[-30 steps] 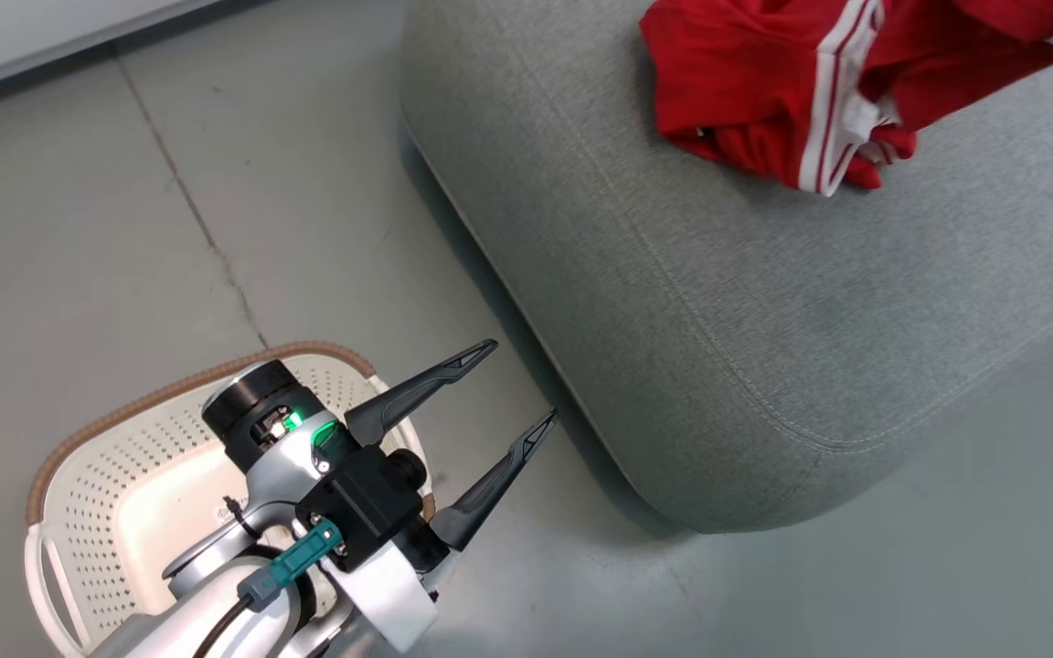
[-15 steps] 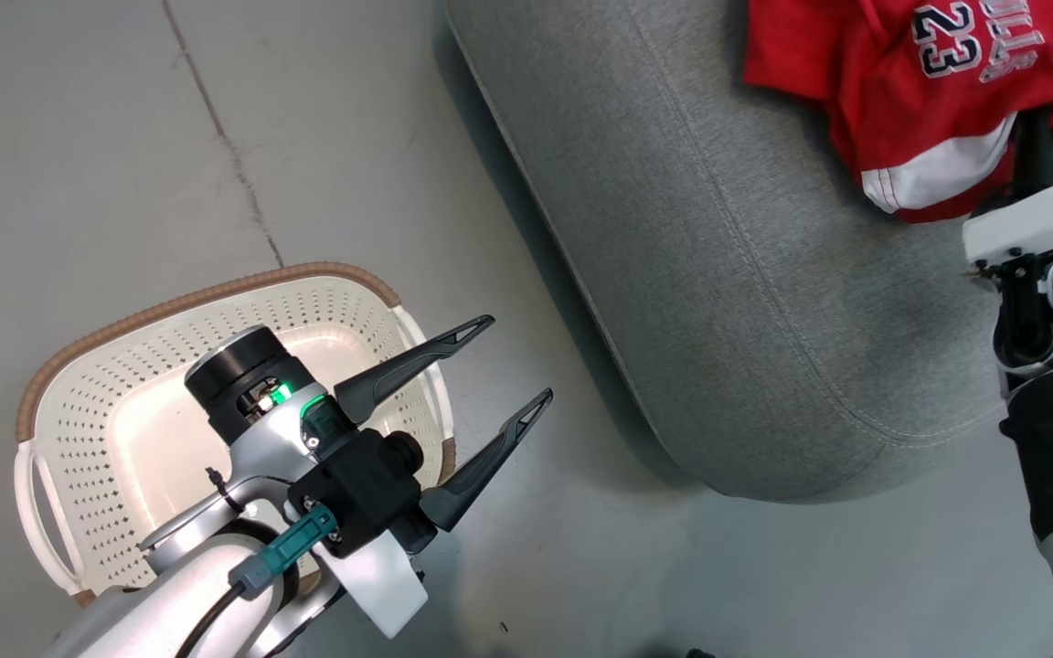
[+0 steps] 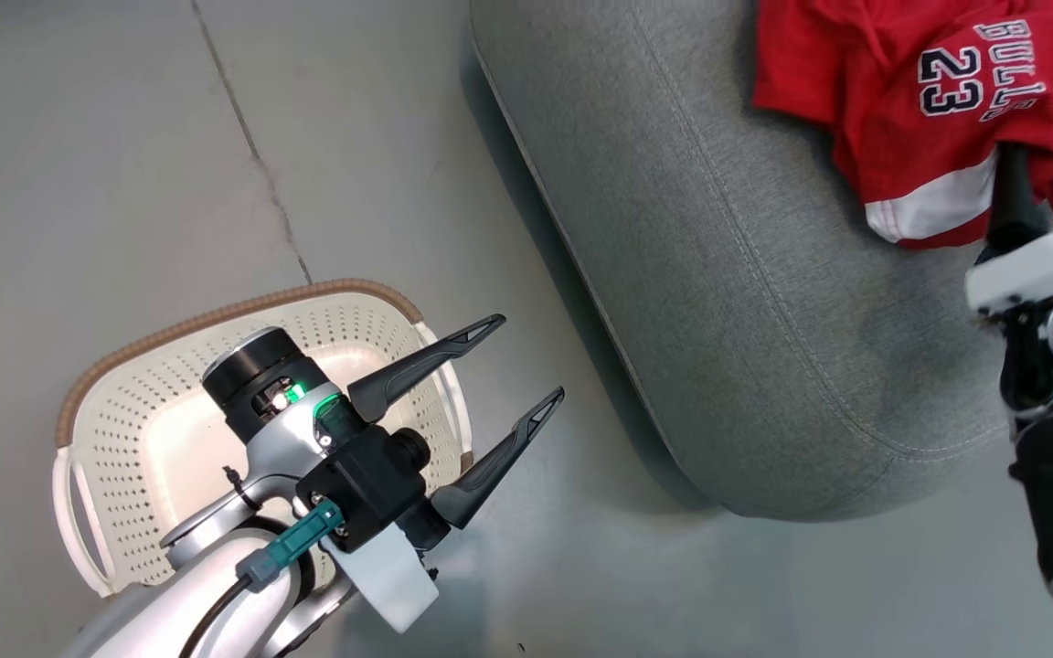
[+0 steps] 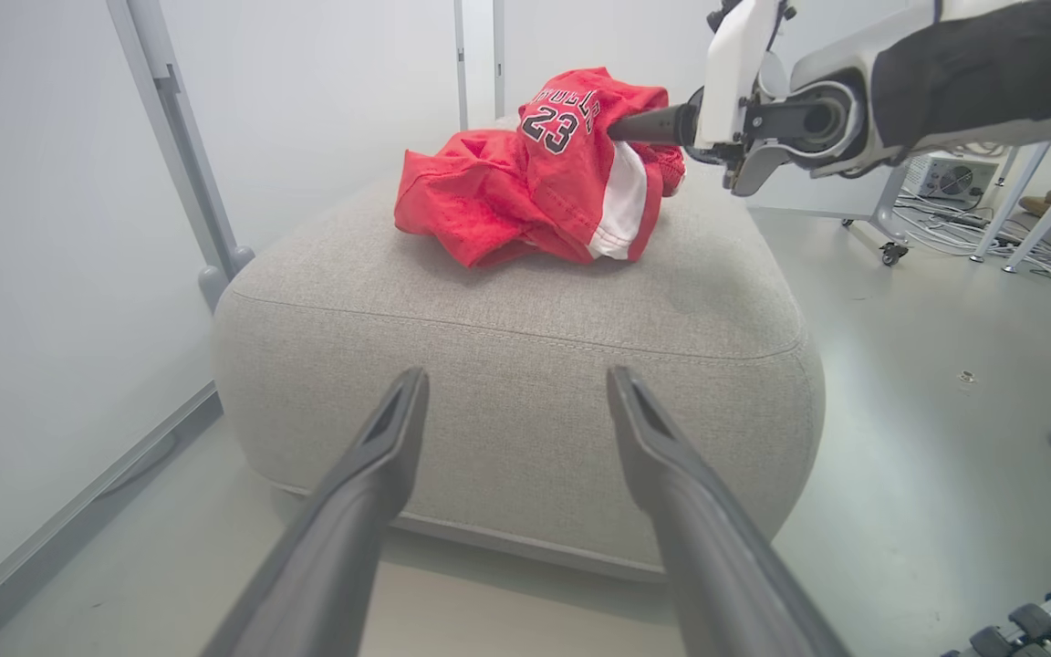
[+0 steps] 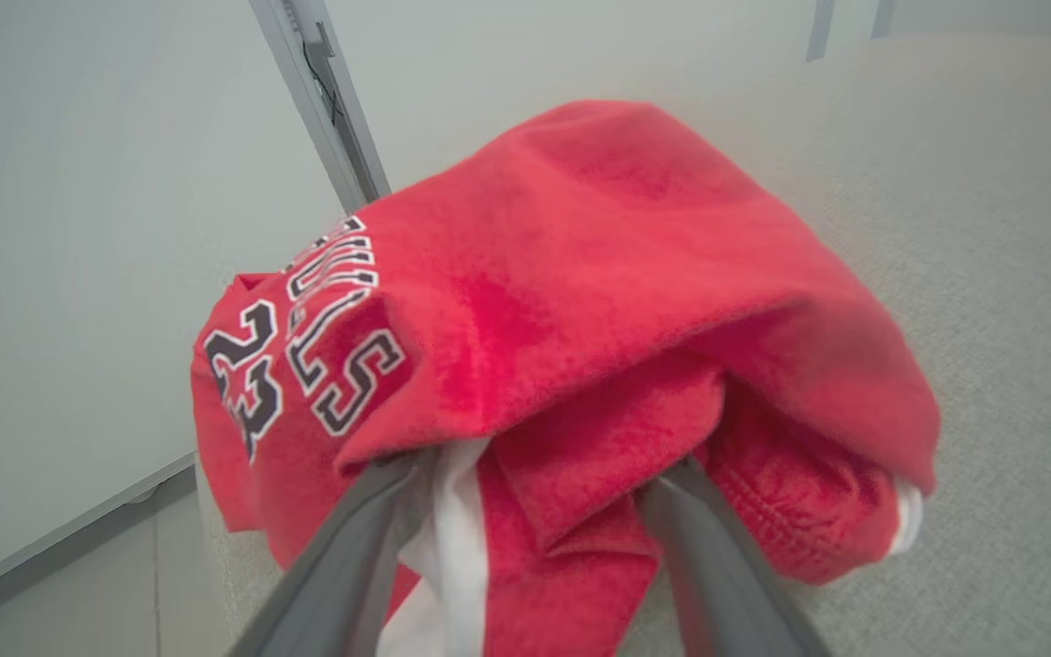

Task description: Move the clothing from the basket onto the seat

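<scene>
Right gripper [image 5: 544, 470]: fingers spread, tips buried in folds of the clothing [image 3: 910, 100], with cloth draped over and between them; no pinch seen. Clothing: crumpled heap on the seat [image 3: 728, 274], near its middle; long side across the seat top, number 23 turned up. Left gripper [image 3: 528, 356]: spread wide, holding nothing, above the basket, which stands on the floor [image 3: 79, 137] near the seat's corner, apart from it.
</scene>
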{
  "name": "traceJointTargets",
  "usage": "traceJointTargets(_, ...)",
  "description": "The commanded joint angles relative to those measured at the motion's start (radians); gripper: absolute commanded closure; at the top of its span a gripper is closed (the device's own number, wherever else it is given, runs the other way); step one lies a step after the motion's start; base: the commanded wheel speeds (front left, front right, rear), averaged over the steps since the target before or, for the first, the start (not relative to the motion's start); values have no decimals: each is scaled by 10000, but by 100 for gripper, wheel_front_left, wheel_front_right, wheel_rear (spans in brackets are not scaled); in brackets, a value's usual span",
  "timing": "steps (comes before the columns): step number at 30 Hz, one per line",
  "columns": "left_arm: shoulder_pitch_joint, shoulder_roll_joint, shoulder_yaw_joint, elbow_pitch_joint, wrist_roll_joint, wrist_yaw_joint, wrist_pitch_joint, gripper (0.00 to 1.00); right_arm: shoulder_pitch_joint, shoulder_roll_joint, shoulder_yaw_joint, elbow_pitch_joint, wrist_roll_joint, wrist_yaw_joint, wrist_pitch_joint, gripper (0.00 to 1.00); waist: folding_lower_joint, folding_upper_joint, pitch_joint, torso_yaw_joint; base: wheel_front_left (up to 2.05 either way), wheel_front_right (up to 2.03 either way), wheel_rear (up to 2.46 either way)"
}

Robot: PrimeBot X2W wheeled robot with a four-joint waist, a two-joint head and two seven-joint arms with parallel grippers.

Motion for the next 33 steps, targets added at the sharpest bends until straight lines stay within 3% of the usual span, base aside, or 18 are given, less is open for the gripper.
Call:
traceJointTargets(1, 84, -53, -10, 105, -72, 83, -130, 0, 392, 55, 71, -138, -183, 21, -17, 0, 0, 0, -289, 15, 0, 0, 0)
traceJointTargets(18, 613, -609, -60, 837, -470, 546, -851, 0, 3341, 315, -504, -2116, -859, 22, -17, 0, 0, 0, -1749, 532, 0, 0, 0)
traceJointTargets(25, 821, -793, 156, 1087, -682, 900, -1175, 0, 4443, 707, -881, -4185, -1577, 21, -19, 0, 0, 0, -2182, 1048, 0, 0, 0)
traceJointTargets(33, 1100, -903, 595, 1263, -1016, 1382, -1493, 0, 5287, 1023, -612, -6103, -2329, 22, -13, 0, 0, 0, -2537, 1790, 0, 0, 0)
